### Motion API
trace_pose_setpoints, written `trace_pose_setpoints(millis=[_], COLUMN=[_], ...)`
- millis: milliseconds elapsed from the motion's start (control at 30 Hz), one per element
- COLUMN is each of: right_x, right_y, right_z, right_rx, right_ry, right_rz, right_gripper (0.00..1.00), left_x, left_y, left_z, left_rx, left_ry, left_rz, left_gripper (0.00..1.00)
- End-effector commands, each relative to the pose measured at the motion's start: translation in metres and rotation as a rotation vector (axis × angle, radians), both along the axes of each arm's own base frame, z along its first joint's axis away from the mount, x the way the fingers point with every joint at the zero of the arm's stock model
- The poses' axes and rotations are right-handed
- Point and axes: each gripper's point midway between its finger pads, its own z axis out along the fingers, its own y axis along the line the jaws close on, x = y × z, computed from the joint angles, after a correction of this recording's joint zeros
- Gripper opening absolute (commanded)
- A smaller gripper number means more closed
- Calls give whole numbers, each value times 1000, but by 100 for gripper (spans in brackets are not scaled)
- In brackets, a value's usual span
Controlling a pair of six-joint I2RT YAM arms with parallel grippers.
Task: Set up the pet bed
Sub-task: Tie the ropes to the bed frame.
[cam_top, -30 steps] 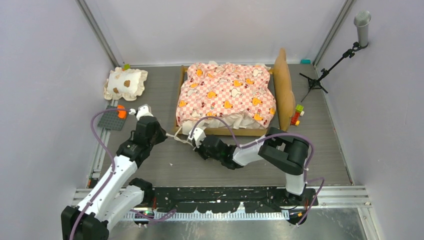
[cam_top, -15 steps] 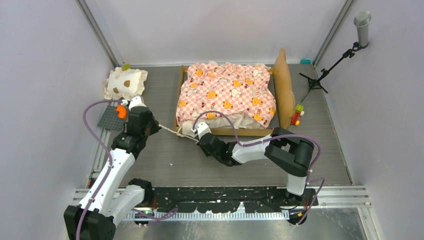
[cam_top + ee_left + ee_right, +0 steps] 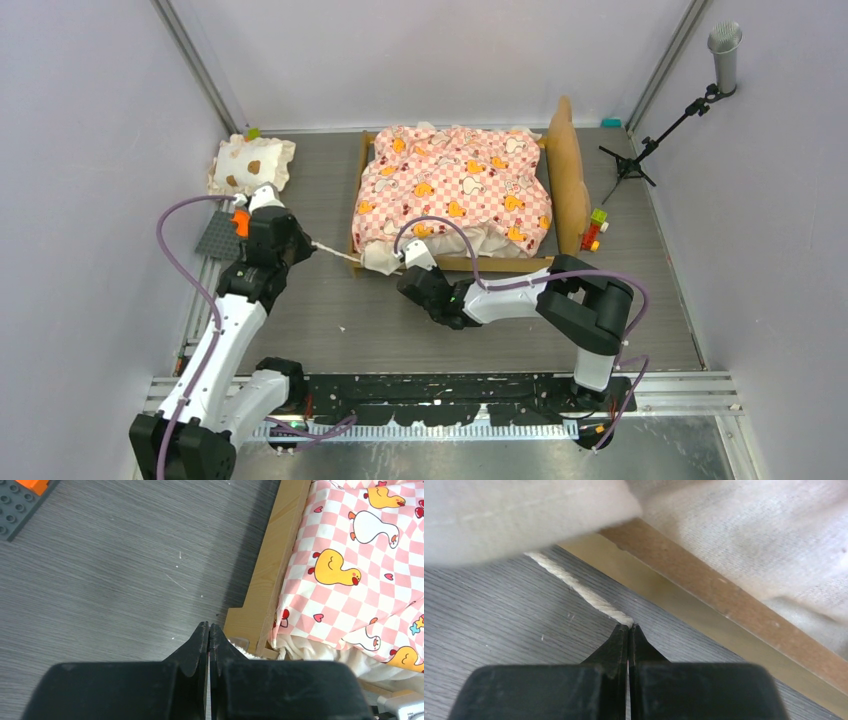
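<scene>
The left gripper (image 3: 208, 627) is seen with its jaws pressed together just beside the near-left corner of the pet bed (image 3: 270, 570). From above, a cream cord (image 3: 335, 252) is drawn taut from its tips to that corner, so it is judged to be pinched there, though the wrist view does not show it between the fingers. The right gripper (image 3: 628, 628) is likewise clenched, and an end of the cord is nipped at its fingertips, just in front of the near rail.

The bed is placed at the far middle of the table (image 3: 330, 320), with its headboard (image 3: 570, 175) to the right. The checkered mattress (image 3: 455, 185) is already laid in the frame, but its near edge is rumpled and cream cloth is bunched over the near rail.

The spotted pillow (image 3: 252, 165) is left well apart at the far left, not on the bed. The fitting is therefore judged partly done: the near edge and cord remain to be settled, and probably the pillow.
</scene>
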Motion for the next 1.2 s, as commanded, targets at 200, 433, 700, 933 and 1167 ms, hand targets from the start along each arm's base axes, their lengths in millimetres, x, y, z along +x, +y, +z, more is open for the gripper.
trace_pose_setpoints(millis=[200, 433, 700, 933, 1167], right_x=[-13, -23, -37, -50, -54], right_y=[-55, -55, -25, -22, -43], right_z=[-24, -26, -9, 37, 97], right_rx=[-193, -179, -103, -16, 98], right_ry=[67, 112, 187, 189, 177], right_rz=[-91, -41, 116, 164, 52], right_gripper=[1, 1, 25, 55, 66], left_x=[4, -14, -53, -91, -90], left_y=[28, 26, -33, -51, -44], left_z=[33, 25, -29, -62, -51], left_rx=[41, 14, -265, -414, -398], left_ry=[-75, -56, 53, 125, 104], left_rz=[101, 92, -116, -132, -93], left_gripper=[0, 0, 0, 14, 53])
